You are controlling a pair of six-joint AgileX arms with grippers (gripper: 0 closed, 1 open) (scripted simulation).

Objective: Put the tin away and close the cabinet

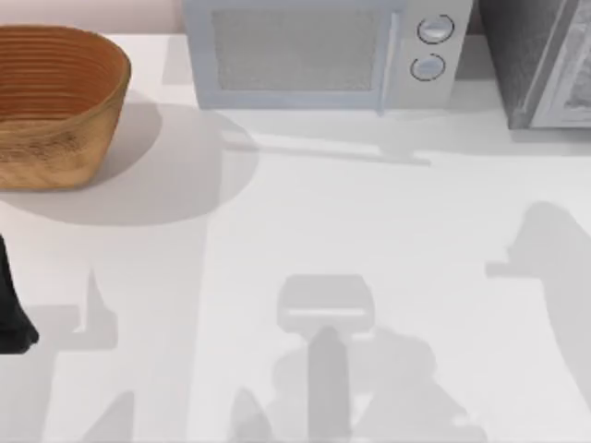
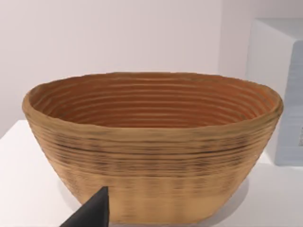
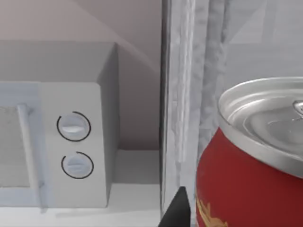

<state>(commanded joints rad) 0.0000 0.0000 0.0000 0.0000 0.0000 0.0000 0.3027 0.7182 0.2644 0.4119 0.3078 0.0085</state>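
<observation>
The tin [image 3: 251, 161] is red with a silver top and a yellow mark low on its side. It looms close in the right wrist view, slightly tilted, with my right gripper [image 3: 236, 215] shut on it; one dark fingertip [image 3: 177, 210] shows beside it. Just beyond the tin stands the pale framed edge of the cabinet door [image 3: 184, 94]. In the top view the cabinet [image 1: 522, 65] is the dark grey speckled box at the far right, with its pale door [image 1: 572, 78] swung out. My left arm [image 1: 11, 318] is parked at the table's left edge.
A white microwave [image 1: 305, 51] with two round knobs stands at the back, just left of the cabinet. A woven basket [image 1: 55, 101] sits at the back left, right in front of the left wrist camera. Arm shadows lie across the white table [image 1: 369, 231].
</observation>
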